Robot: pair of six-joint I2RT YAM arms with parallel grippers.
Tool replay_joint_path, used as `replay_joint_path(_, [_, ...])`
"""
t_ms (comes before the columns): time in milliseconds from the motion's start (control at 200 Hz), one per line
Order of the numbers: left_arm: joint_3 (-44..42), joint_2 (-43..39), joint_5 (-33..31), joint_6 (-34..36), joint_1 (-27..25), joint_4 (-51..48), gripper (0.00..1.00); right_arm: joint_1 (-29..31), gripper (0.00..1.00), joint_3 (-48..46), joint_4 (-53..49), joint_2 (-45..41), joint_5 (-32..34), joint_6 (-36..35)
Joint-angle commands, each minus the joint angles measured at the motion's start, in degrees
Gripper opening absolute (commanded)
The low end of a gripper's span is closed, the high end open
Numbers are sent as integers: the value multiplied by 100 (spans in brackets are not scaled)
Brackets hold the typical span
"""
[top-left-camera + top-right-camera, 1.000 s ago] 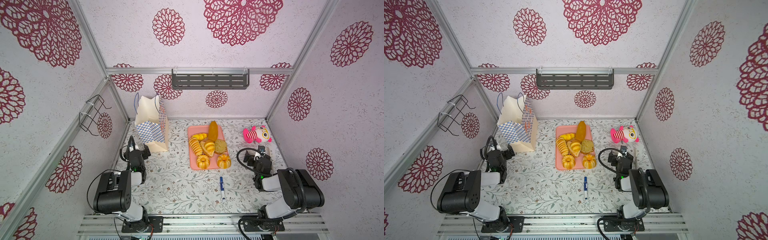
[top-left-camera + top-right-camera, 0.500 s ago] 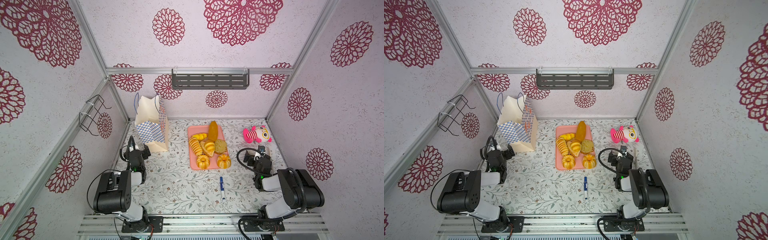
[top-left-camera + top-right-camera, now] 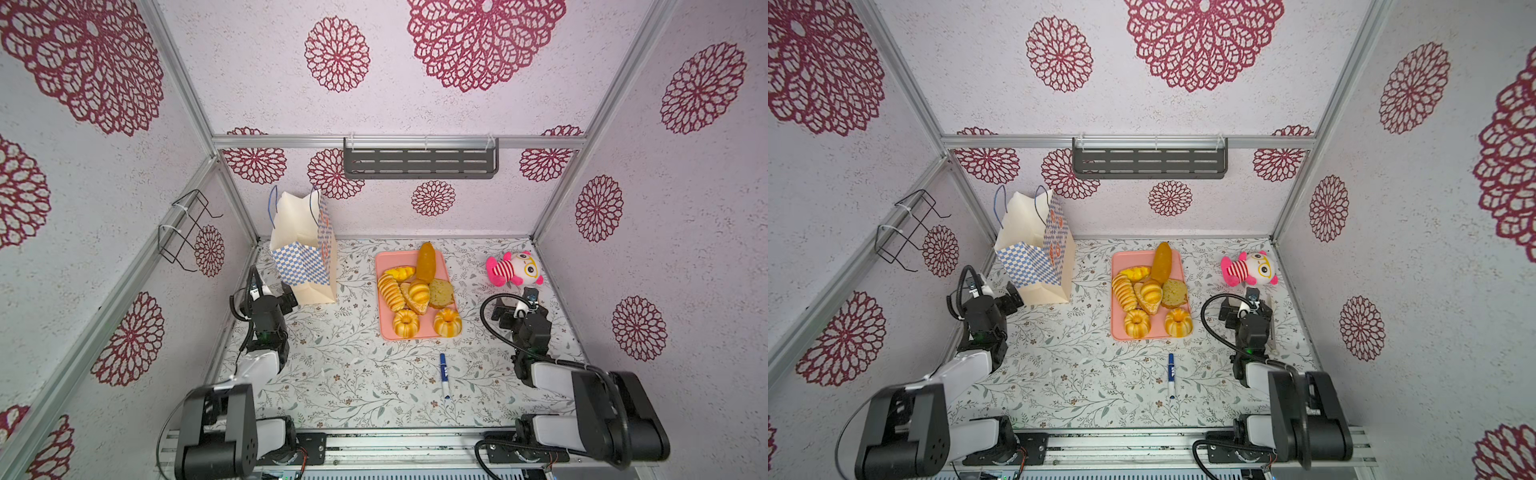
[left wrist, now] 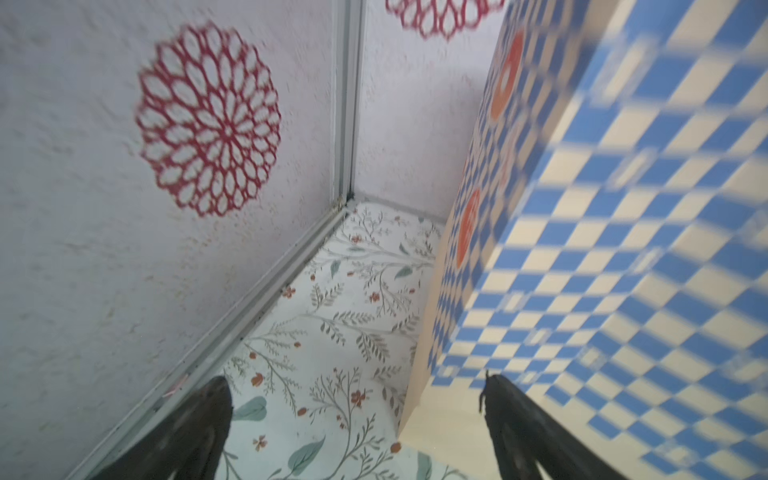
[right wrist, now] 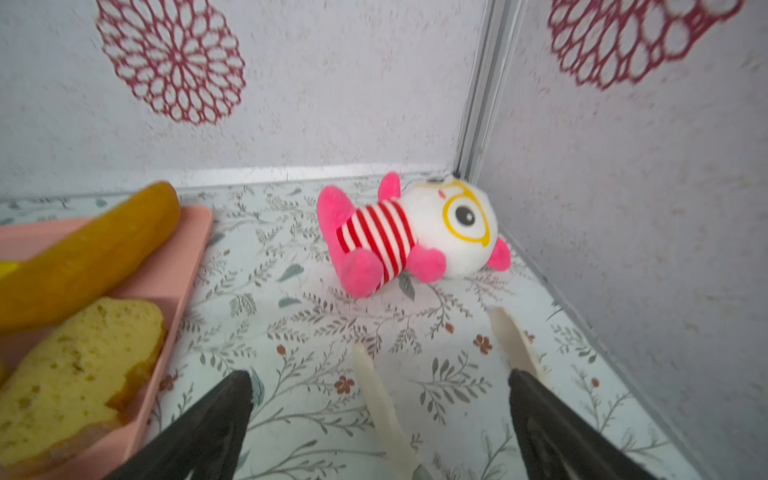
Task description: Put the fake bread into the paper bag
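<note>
**While both arms are raised and empty, no bread is bagged**

fake bread [image 3: 417, 291] is piled on the pink tray [image 3: 384, 332], mid-table. paper bag [image 3: 303, 257] stands upright at the far left, well apart from it.

Pastries look like light, squishy foam with a glossy skin. I'd expect them to compress and maybe slip. Pinch across the body: mid-length on the long loaf [image 3: 427, 257], over one wall on the ring cakes [image 3: 406, 323]. Those sit nearest the arms, so they're the easiest first picks. Bag is thin paper and looks tippy.

left gripper [image 4: 357, 390]: fingers spread wide, holding nothing, raised beside the bag's near bottom corner. Contact, can't tell.

right gripper [image 5: 378, 378]: fingers spread too, empty, raised, right of the tray, aimed at the plush toy [image 5: 407, 237].
</note>
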Motion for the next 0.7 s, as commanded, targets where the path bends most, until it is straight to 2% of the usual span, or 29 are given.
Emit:
replay_joint_path(0, [233,-903,-615,-1025,-197,-1711,97,-19,99,384,-1486,-949,303,720])
replay_joint_path(105, [576,-1615,-430,-1741,-267,-3153,97,-35,99,836,-3339,-1542,837,1731])
replay_joint_path(150, [809,-1846,-383,-2054,-267,-3924,97,-61,99,1111,-4172,-1681,860,2062])
replay_joint_path(200, [1132,-2062,-382,-2413,-256,-4802,97,-81,99,1360,-4854,-1821,594,2242])
replay_joint_path(285, [1767,-2342,-69,-2662,-208,-6047,97,-105,98,1416,-5374,-2212,-18,2459])
replay_joint_path(410, [2709,-2528,650,-2625,-197,-7118,97,-132,80,1411,-5808,-2827,-927,2748])
replay_joint_path(540, [3877,-2140,1213,-2274,-197,-7875,97,-132,70,1938,-6396,-2736,-1940,2736])
replay_joint_path(695, [5340,-834,1735,-1597,-214,-8670,98,6,65,2561,-6544,-2426,-2870,2906])
